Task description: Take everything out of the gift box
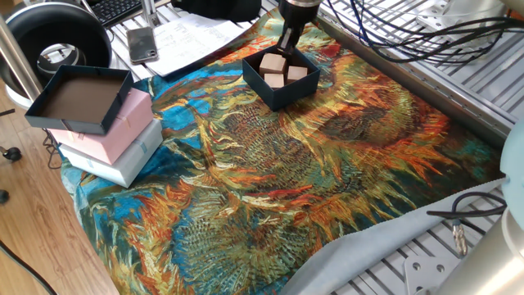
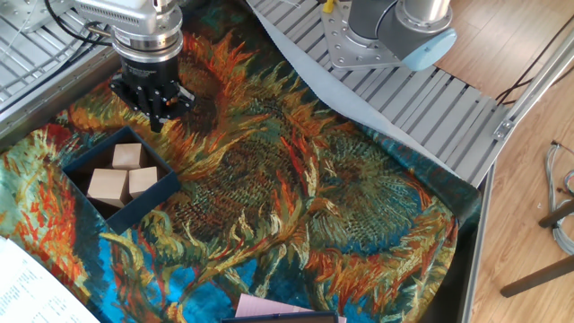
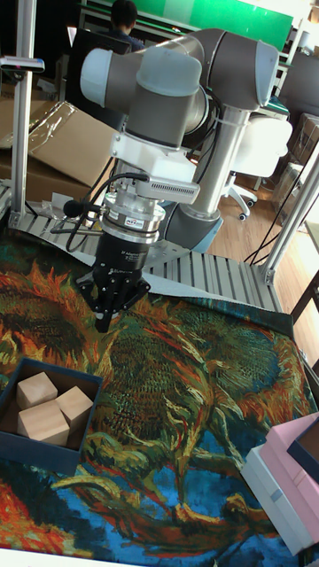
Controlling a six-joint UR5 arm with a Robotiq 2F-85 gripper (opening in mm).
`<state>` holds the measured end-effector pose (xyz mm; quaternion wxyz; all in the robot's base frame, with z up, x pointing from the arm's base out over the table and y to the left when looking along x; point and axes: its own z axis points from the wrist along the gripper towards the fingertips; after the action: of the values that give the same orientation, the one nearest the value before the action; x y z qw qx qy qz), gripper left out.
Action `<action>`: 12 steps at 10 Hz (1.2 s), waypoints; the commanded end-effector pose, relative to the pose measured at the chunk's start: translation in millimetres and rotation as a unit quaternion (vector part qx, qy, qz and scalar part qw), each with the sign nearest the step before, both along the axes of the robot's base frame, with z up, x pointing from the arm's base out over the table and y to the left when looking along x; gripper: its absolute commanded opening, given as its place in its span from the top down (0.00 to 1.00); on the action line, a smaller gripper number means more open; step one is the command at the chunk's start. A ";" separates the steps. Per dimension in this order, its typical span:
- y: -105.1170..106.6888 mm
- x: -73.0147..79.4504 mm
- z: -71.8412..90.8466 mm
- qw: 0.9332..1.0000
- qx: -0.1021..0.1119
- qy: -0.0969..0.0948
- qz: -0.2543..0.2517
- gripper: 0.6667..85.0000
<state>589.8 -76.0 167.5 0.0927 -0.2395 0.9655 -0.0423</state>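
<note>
- Gift box (image 1: pixel 280 79): small dark navy square, brown inside, upper centre of one fixed view, left edge of the other fixed view, lower left of the tall view. Sits on the sunflower-print cloth (image 1: pixel 327 164) covering the bench.
- Three wooden cubes (image 2: pixel 121 172) inside the box, packed close together; the biggest one (image 3: pixel 42 423) is toward the lower left corner in the tall view. None outside the box.
- Tool (image 2: pixel 158 115): hangs above the cloth just beside the box, off its far wall, fingers pointing down. Fingertips look drawn close together with nothing between them; touches neither box nor cubes.
- UR5 arm (image 3: pixel 168 80) rises behind the tool, grey with pale blue caps; base on the slatted metal surface (image 2: pixel 430 99) at the cloth's edge.
- Left of one fixed view: navy tray (image 1: pixel 78 98), brown inside, on top of a pink box (image 1: pixel 123 127), itself on a white box (image 1: pixel 123 160).
- Upper left of the same view: phone (image 1: pixel 142 44) and printed papers (image 1: pixel 192 37) past the cloth's edge.
</note>
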 end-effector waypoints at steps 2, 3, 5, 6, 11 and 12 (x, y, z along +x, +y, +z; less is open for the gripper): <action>5.8 -1.3 -2.8 1.000 0.021 -0.004 -0.007 0.98; 5.4 -2.3 -2.5 1.000 0.022 -0.002 -0.013 0.98; 7.5 -4.2 -2.9 0.999 0.029 0.001 -0.029 0.98; 11.4 -5.3 -3.0 0.998 0.040 0.004 -0.045 0.98; 43.8 0.6 1.0 0.962 0.141 0.006 -0.234 0.98; 50.3 19.3 7.0 0.951 0.169 -0.025 -0.257 0.99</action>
<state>591.3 -46.8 165.4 0.1114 -0.0541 0.9916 0.0380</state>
